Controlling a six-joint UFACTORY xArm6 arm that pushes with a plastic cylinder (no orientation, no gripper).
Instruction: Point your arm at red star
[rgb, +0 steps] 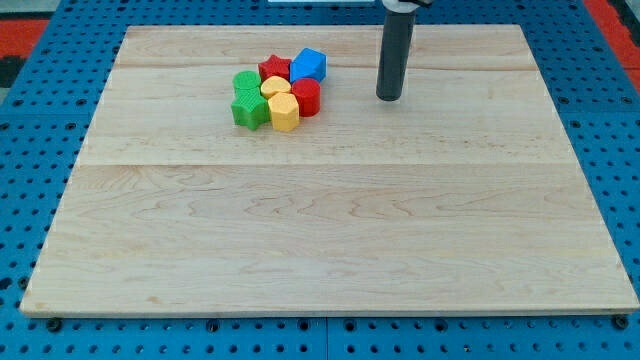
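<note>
Approach step. Red star sits at top of the block cluster, touching blue block. The tip stands clear to the view's right. No fingers: bare rod. Next: slide leftward, skirting blue block.

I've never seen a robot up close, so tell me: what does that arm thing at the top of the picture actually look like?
Only its end shows: a straight, round, dark grey rod with a smooth matte surface and no markings or cables visible. It widens into a lighter collar at the view's top edge. My tip is blunt and flat, with no claw.
</note>
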